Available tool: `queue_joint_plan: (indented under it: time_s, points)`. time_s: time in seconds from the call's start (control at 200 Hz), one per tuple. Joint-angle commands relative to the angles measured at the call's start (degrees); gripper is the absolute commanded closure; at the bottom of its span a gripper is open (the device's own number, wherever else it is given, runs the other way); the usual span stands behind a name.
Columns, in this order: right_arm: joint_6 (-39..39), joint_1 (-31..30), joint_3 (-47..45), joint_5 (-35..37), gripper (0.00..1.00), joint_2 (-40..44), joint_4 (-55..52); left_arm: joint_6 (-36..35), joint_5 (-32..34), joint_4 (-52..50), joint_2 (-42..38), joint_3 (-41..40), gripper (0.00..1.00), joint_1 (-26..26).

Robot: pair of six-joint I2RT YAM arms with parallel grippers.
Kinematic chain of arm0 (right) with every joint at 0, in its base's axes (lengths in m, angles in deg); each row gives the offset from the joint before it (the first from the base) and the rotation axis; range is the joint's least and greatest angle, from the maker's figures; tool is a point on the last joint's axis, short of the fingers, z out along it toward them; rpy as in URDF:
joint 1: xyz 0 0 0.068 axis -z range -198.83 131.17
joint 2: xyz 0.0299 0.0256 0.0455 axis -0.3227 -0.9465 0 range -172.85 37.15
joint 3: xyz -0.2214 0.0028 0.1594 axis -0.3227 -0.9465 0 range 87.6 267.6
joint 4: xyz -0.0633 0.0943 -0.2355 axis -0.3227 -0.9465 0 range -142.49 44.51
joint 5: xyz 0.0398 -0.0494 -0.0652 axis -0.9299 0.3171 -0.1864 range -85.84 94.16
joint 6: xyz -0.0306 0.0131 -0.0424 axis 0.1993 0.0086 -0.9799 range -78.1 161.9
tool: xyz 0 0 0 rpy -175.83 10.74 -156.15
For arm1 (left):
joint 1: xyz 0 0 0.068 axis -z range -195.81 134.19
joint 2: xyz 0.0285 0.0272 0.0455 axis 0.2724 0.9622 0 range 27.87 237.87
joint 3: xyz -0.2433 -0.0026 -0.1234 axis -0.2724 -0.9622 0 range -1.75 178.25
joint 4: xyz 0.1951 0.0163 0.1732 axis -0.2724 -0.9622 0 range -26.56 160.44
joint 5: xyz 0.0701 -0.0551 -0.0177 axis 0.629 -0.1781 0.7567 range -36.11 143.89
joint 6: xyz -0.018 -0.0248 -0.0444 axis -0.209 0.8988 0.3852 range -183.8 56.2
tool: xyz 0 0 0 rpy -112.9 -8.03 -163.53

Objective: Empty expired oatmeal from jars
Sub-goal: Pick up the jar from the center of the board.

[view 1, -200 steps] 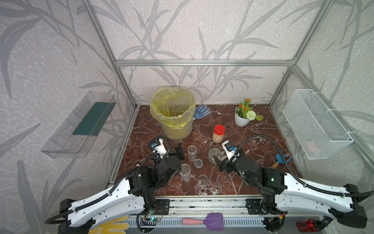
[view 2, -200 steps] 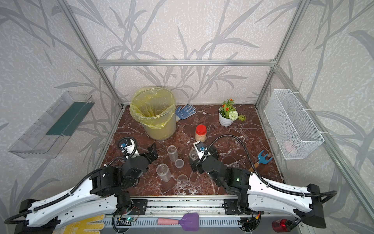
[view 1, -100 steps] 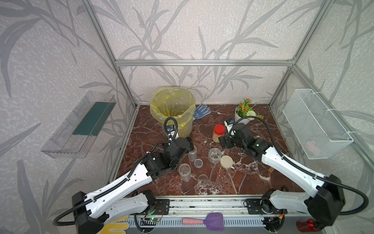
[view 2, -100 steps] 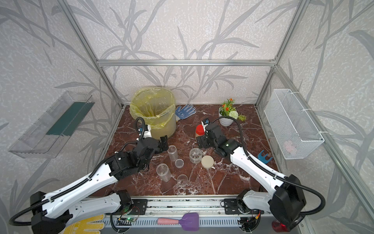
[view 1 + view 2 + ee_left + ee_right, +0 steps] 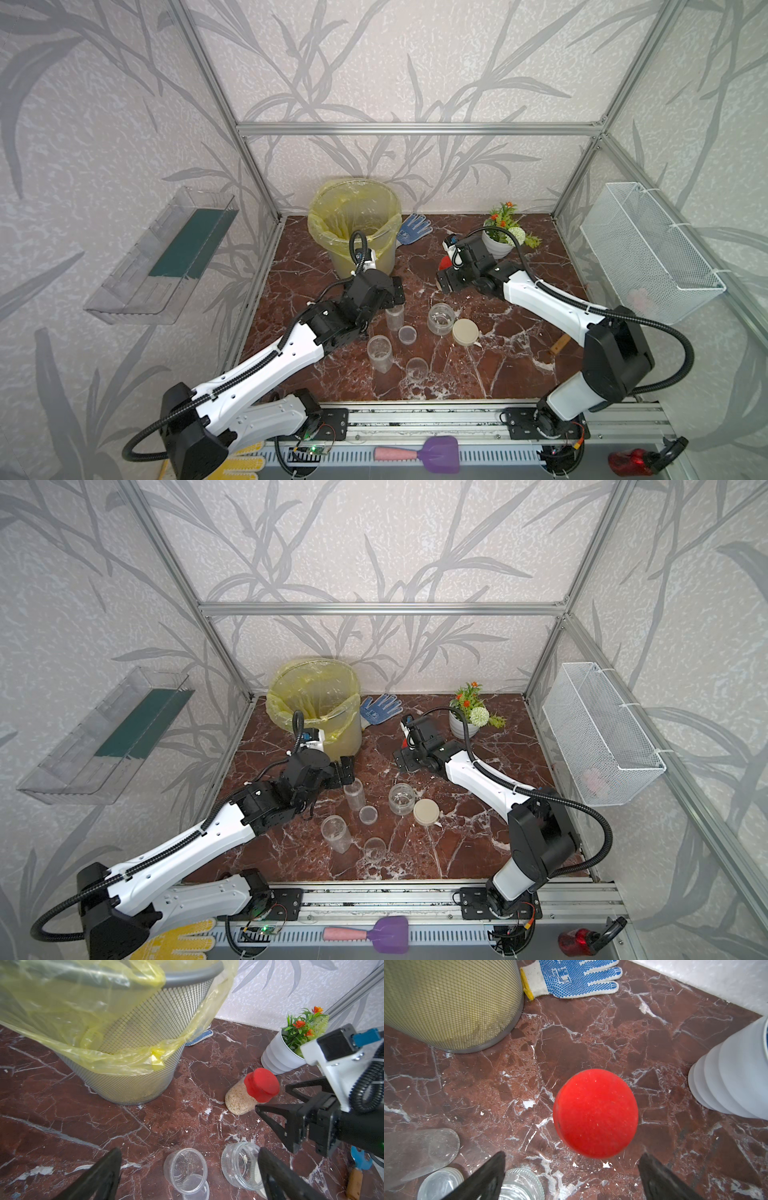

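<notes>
A: Oatmeal (image 5: 238, 1102), where?
B: Only in the red-capped jar (image 5: 252, 1092), packed up to the cap. Jar upright on desk (image 5: 498, 357), right of centre in both top views, btwn bucket (image 5: 345, 262) and flower pot (image 5: 494, 248). Mostly hidden under the arm there.
A: Right tool (image 5: 573, 1155)?
B: Jaws spread wide, grasping nothing. Poised at the red cap (image 5: 596, 1112). In right wrist view the cap fills mid-frame, fingers (image 5: 483, 1178) low on either side. Contact w/ cap: can't tell.
A: Other jars?
B: Centre of top views, all upright, lids off. Upper slim jar (image 5: 394, 318) and lower slim jar (image 5: 379, 353) hold crumbs only. Clear lid (image 5: 406, 334) flat btwn them, second clear lid (image 5: 417, 368) at lower right of the lower one. Squat jar (image 5: 441, 318) looks empty. Beige lid (image 5: 465, 332) flat just beside it, lower right.
A: Left tool (image 5: 189, 1150)?
B: Released, empty. Just above the upper slim jar in frame, near bucket base.
A: Surroundings?
B: Bucket w/ yellow liner, upper centre. Blue-dotted glove (image 5: 413, 228) flat on desk, just right of it.
</notes>
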Motion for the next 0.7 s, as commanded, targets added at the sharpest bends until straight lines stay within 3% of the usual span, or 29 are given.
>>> queue_joint_plan:
  time_s: [0.0,0.405,0.695]
  points:
    - [-1.3,0.7,2.4,0.8,0.01,-1.1,-0.2,-1.7,-2.1,1.6,0.8,1.6,0.01,-0.3]
    - [-1.9,3.1,6.6,-2.6,0.0,-9.5,2.3,-2.2,-3.4,2.5,1.7,1.6,0.01,-0.3]
    - [-1.3,3.6,9.3,-3.1,0.07,-13.1,1.9,-2.9,-3.6,3.0,2.1,1.7,0.01,-0.4]
